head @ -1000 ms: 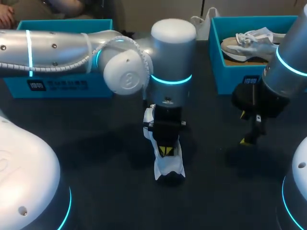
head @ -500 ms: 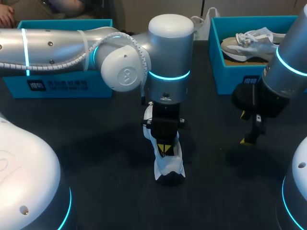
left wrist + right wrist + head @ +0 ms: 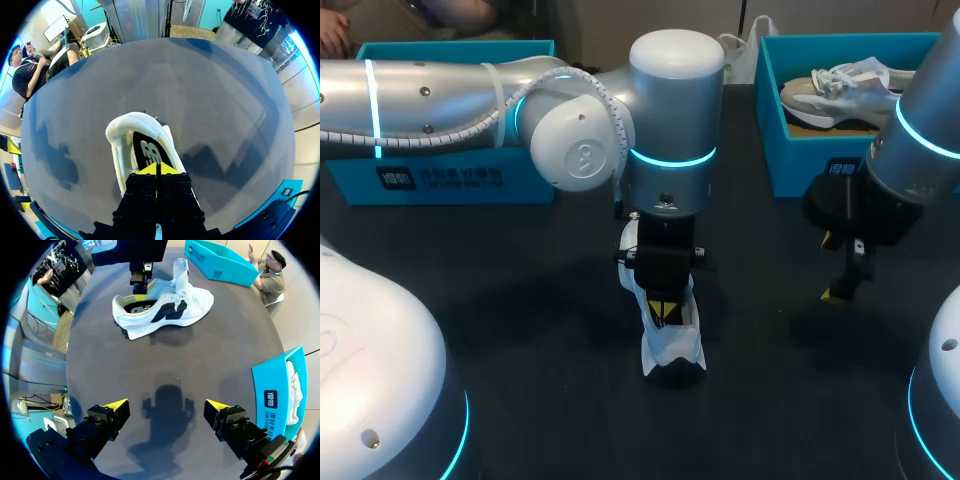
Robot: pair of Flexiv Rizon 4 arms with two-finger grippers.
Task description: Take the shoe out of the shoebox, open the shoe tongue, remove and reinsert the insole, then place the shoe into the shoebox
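A white shoe (image 3: 672,348) with a dark side mark stands on the dark table near the middle, heel end toward the camera in the head view. My left gripper (image 3: 665,312) points straight down into its heel opening. In the left wrist view the left gripper (image 3: 156,167) has its yellow tips pressed together just over the black insole (image 3: 149,150) inside the shoe (image 3: 131,129); whether they pinch it I cannot see. My right gripper (image 3: 166,404) hangs open above bare table, well clear of the shoe (image 3: 167,307), with nothing between its fingers.
A teal shoebox (image 3: 800,160) at the back right holds another pale shoe (image 3: 840,90). A second teal shoebox (image 3: 440,182) stands at the back left behind my left arm. Bare table lies between the shoe and my right gripper (image 3: 832,268).
My left arm has barely moved over the shoe's heel. The shoe and my right arm have stayed where they were.
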